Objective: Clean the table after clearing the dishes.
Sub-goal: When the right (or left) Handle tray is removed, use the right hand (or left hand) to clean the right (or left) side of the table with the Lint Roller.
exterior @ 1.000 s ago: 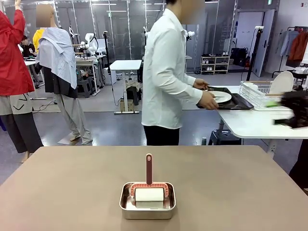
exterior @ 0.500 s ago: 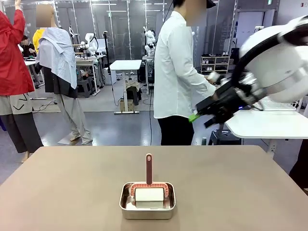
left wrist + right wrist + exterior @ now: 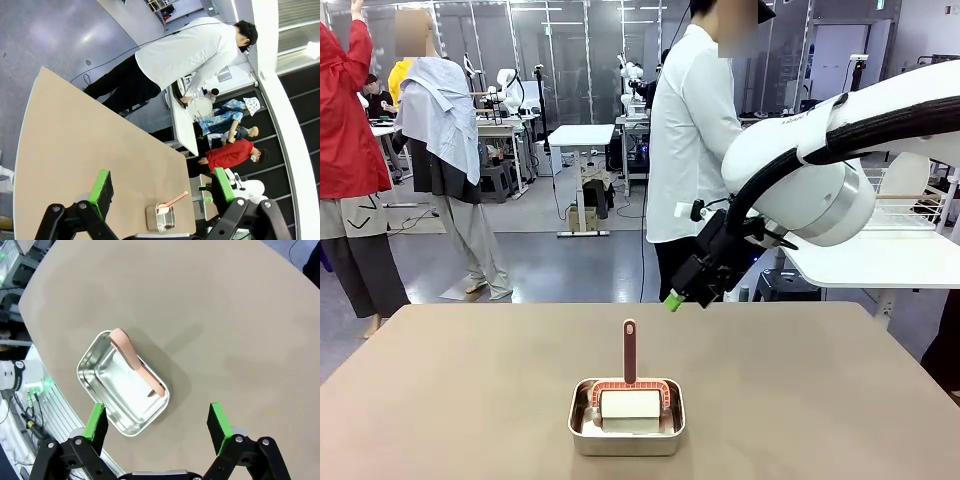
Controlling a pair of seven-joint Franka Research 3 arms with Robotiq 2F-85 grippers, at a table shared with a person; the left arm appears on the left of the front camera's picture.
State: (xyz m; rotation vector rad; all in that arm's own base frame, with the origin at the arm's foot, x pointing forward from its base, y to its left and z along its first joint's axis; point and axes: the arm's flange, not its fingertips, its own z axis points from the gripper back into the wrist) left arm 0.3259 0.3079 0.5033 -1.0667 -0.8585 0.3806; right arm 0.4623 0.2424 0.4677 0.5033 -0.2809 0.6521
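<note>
Two grippers spread wide, both empty. right gripper (image 3: pixel 682 292) hangs above table (image 3: pixel 470 380), beyond steel pan (image 3: pixel 626 438) holding pink-handled roller (image 3: pixel 629 352). left gripper (image 3: pixel 162 186) high over table. White plate (image 3: pixel 200 106) on side table (image 3: pixel 182 131), beside person (image 3: pixel 185 55).

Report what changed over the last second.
The right arm swung in from the picture's right edge, leftward and down. Its right claw now hangs open above the far edge of the table, holding nothing. The person shifted slightly right, toward the white side table. Unchanged: the steel pan with the roller in it. Nothing was taken or released.
</note>
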